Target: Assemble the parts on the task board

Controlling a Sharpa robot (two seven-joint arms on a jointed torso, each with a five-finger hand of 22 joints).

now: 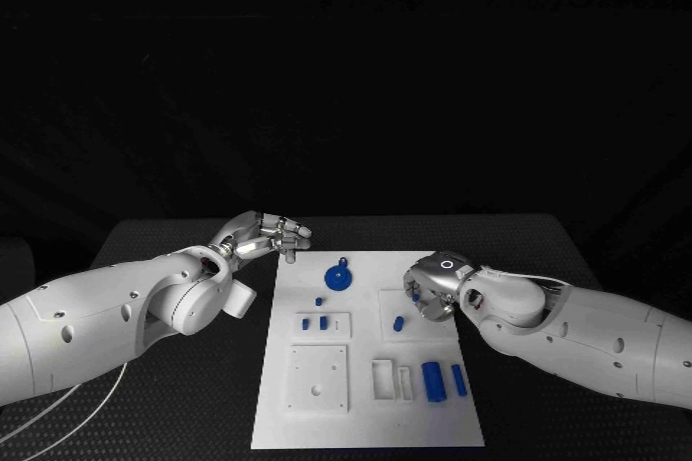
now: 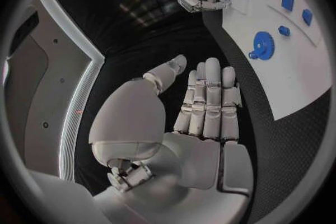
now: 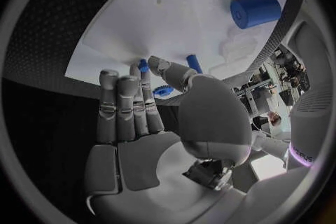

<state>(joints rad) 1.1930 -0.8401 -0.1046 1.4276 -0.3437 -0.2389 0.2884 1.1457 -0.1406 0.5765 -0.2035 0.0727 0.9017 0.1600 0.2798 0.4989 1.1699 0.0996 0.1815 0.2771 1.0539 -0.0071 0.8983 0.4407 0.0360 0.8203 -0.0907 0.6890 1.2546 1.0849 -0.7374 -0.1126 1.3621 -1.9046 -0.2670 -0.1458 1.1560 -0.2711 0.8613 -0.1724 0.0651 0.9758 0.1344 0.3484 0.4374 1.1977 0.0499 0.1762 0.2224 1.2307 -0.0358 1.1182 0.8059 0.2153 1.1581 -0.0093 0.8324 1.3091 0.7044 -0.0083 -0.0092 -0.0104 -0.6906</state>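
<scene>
The white task board (image 1: 368, 421) lies in the middle of the black table. A blue gear (image 1: 338, 276) with a stem stands near its far edge, also seen as the gear (image 2: 262, 45). Small blue parts (image 1: 316, 323) lie left of centre, one blue part (image 1: 398, 323) right of centre, and a blue cylinder (image 1: 431, 380) and bar (image 1: 459, 380) lie nearer the front. My left hand (image 1: 268, 236) hovers off the board's far left corner, fingers straight and holding nothing (image 2: 206, 106). My right hand (image 1: 437, 286) hangs over the board's right edge, fingers curled at a small blue part.
A square white plate (image 1: 317, 376) and a white slotted block (image 1: 387, 376) sit on the board's near half. Black table (image 1: 173, 401) surrounds the board on both sides. A white cable (image 1: 58, 406) curves along the left front.
</scene>
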